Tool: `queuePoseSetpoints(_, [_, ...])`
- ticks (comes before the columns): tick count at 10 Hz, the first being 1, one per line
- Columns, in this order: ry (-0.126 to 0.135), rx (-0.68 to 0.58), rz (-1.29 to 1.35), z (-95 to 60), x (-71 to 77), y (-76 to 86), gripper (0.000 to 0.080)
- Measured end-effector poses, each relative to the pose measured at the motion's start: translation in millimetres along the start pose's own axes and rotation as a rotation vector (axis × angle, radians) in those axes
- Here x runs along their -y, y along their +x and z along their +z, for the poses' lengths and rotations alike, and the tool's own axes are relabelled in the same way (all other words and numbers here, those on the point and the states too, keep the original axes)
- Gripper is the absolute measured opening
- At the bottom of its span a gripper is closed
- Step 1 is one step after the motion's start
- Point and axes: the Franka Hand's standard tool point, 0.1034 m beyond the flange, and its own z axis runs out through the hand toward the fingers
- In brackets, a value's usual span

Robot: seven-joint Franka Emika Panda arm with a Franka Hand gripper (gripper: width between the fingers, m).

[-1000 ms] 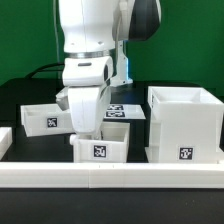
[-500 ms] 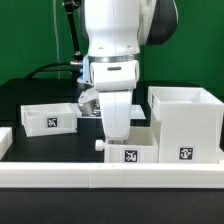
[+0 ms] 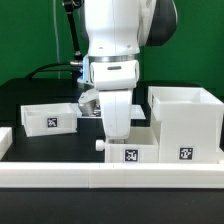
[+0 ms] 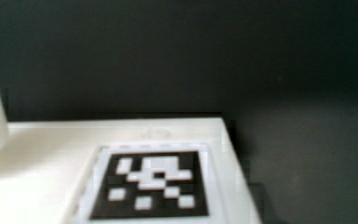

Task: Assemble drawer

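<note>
**Tray drawn up beside the casing**

The gripper is down over the tray, fingers sunk behind its front wall. Spread or pinching, I cannot tell, and the wrist view gives only the tray and its tag. The tray sits on the worktop just behind the rail, right beside the casing on the exterior view's right; touching or just apart is hard to call. The other tray waits well off to that view's left.

This looks like the fitting of the first tray. Next it needs squaring up with the casing's open side, then a straight, steady feed in.

The tagged face points at the exterior camera, with the knob at the tray's left end. Its long axis seems to run left to right across the exterior view.
</note>
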Motion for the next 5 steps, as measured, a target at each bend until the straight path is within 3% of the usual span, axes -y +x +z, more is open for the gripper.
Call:
queuePoseSetpoints(2, [0.028,0.003,0.004,-0.3,1.5,-2.8,0.0042])
queuePoseSetpoints(5, [0.029,0.003,0.004,-0.2,1.7,-2.9,0.0042])
